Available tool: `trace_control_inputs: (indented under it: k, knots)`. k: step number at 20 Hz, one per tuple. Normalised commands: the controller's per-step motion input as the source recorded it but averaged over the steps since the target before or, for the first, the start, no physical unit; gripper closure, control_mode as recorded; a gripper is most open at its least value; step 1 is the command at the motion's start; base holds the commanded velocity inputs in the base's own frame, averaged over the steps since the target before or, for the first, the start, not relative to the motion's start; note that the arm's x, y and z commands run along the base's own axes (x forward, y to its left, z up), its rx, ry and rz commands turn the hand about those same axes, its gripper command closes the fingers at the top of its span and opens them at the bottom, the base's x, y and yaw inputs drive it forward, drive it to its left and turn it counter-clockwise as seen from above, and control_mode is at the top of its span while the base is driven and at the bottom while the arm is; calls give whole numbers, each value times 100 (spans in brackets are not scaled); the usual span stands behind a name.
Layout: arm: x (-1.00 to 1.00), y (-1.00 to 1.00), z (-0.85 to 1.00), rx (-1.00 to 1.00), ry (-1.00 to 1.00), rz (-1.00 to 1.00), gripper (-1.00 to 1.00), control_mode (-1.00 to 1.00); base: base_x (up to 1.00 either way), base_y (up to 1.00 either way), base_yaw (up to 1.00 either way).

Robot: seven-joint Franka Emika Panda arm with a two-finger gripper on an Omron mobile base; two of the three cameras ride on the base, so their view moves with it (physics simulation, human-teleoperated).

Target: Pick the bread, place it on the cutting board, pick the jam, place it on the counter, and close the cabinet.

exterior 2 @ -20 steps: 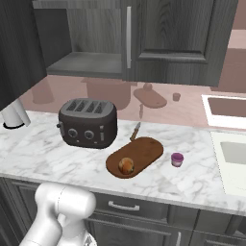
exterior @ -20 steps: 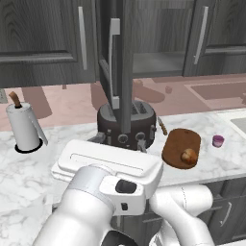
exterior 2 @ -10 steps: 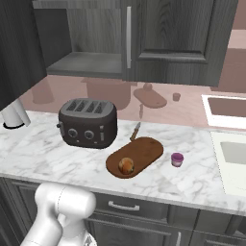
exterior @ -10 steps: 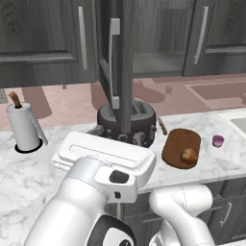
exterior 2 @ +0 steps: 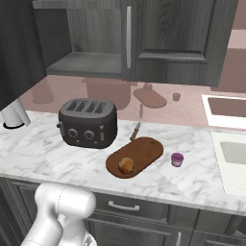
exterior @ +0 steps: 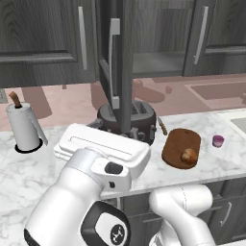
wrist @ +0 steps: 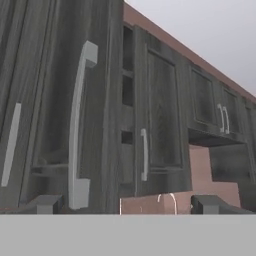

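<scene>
Hand view: the gripper (wrist: pixel 125 204) gapes wide, empty, facing the cabinet (wrist: pixel 60 100) door's bar handle (wrist: pixel 79 125); the base views show the bread (exterior 2: pixel 126 166) on the cutting board (exterior 2: pixel 144 153).

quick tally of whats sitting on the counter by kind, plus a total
toaster: 1
cutting board: 1
bread roll, lying on the board: 1
jam jar, on the marble beside the board: 1
paper towel holder: 1
knife, beside the board: 1
total: 6
</scene>
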Motion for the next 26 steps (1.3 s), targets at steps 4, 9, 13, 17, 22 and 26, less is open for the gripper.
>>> trace_control_inputs:
  k: [4, 9, 13, 17, 22, 26]
  knots:
    - [12, 0, -3, 0, -4, -3, -100, -100, 0, 0, 0]
    - [12, 0, -3, 0, -2, -2, -100, -100, 0, 0, 0]
    - [16, 0, -1, 0, -2, -3, -100, -100, 0, 0, 0]
    - [18, 0, -1, 0, -1, -3, -100, -100, 0, 0, 0]
    - [19, 0, -3, -1, -2, -3, -100, -100, 0, 0, 0]
    - [14, 0, -10, -4, -4, -3, -100, -100, 0, 0, 0]
